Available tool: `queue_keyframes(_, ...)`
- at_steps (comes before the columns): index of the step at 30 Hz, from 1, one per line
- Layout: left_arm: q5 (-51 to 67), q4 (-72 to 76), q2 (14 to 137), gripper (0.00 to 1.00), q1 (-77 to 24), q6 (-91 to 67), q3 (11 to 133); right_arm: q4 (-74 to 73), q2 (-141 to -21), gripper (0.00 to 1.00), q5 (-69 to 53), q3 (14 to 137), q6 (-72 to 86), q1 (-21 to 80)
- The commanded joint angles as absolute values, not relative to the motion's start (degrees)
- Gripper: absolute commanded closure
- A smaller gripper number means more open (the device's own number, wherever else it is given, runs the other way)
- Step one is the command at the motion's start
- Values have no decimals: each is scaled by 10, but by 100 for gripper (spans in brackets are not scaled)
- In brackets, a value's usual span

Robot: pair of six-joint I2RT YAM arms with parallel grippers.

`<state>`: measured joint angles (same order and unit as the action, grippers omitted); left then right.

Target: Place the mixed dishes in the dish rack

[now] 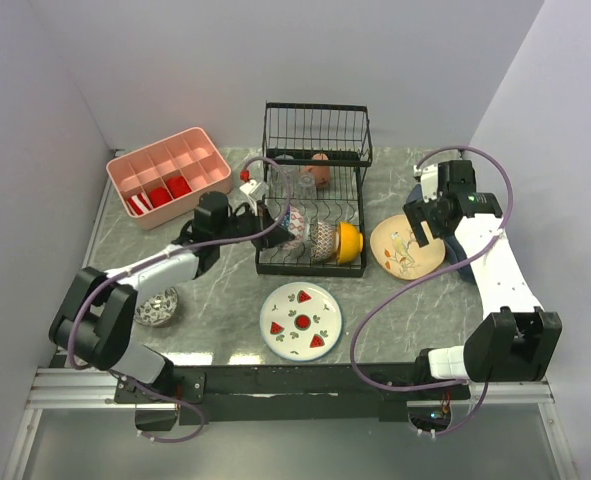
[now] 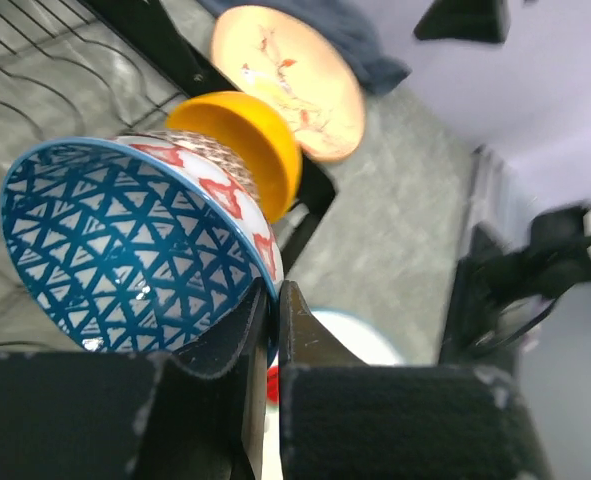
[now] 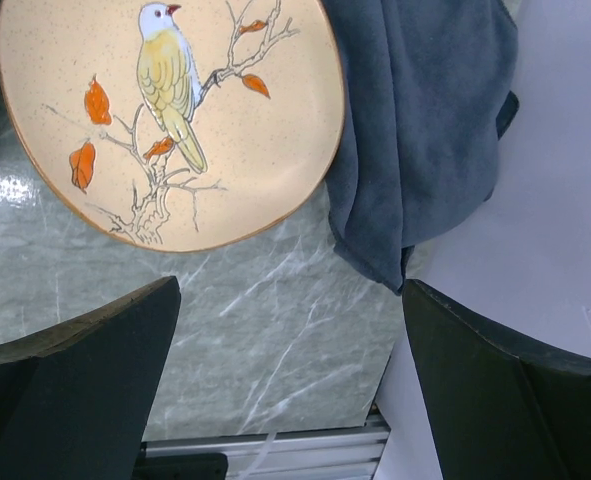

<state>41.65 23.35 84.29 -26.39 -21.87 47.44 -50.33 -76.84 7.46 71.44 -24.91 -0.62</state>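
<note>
Gleaming blue bowl (image 2: 115,250), triangle-lattice interior

The grey marbled tabletop (image 1: 225,300) carries a pink tray (image 1: 180,158) at its far left corner and a black wire rack (image 1: 305,268) at the middle back. A watermelon plate (image 1: 300,320) lies flat just in front of the rack, and a small patterned bowl (image 1: 157,307) sits near the left front. Right of the rack lies a bird plate (image 3: 175,110), its edge touching a crumpled blue cloth (image 3: 425,120).

Left pincer (image 2: 275,300) clamped, right pincer (image 3: 287,300) splayed wide.
</note>
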Motion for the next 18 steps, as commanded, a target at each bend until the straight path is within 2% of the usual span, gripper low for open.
queue_keyframes(1, 329, 503, 857, 99, -270, -402, 453, -497, -739, 0, 74, 705, -240, -4)
queue_keyframes(7, 314, 567, 883, 99, -276, -466, 440, -501, -734, 0, 78, 693, -237, -4)
queue_keyframes(18, 429, 802, 1012, 99, -248, -659, 420, -514, -759, 0, 112, 709, -247, -4)
